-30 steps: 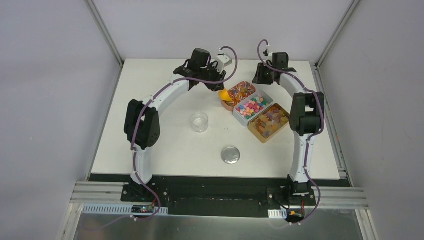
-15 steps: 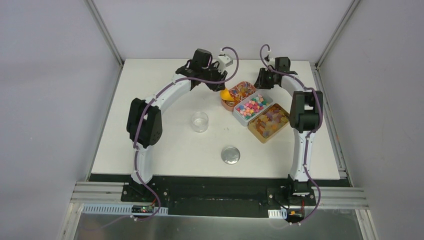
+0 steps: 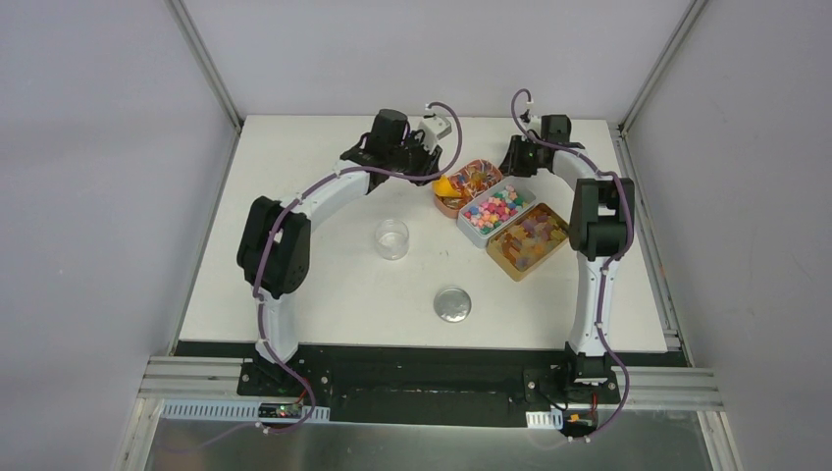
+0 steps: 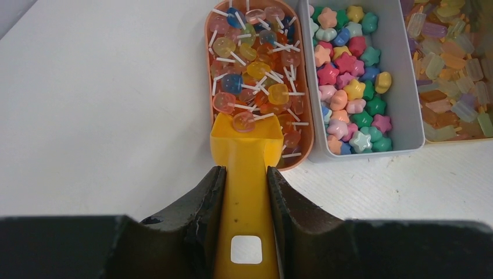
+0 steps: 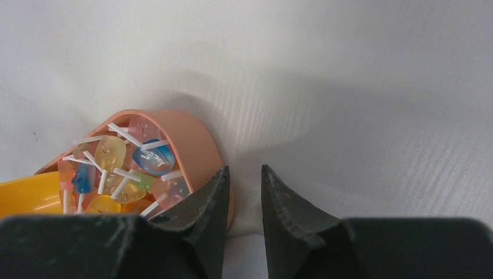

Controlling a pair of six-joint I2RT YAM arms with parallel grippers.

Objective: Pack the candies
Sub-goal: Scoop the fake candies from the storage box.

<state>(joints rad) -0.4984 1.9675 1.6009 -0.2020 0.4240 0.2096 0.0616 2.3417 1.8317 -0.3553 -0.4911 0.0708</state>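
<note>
Peach tray (image 4: 207, 58), white tray (image 4: 407, 87) and amber tray (image 4: 459, 138) are ranged across the top of the left wrist view, filled with candies (image 4: 344, 61). Lower centre overhead, a glass jar (image 3: 391, 238) and silver lid (image 3: 452, 304) are seen. A yellow scoop (image 4: 245, 151) is clamped by the left gripper (image 4: 245, 171), its length run up-frame and its mouth pointed into the peach tray. The right gripper (image 5: 245, 171) is held narrowly parted beside that tray's rim, with nothing gripped.
</note>
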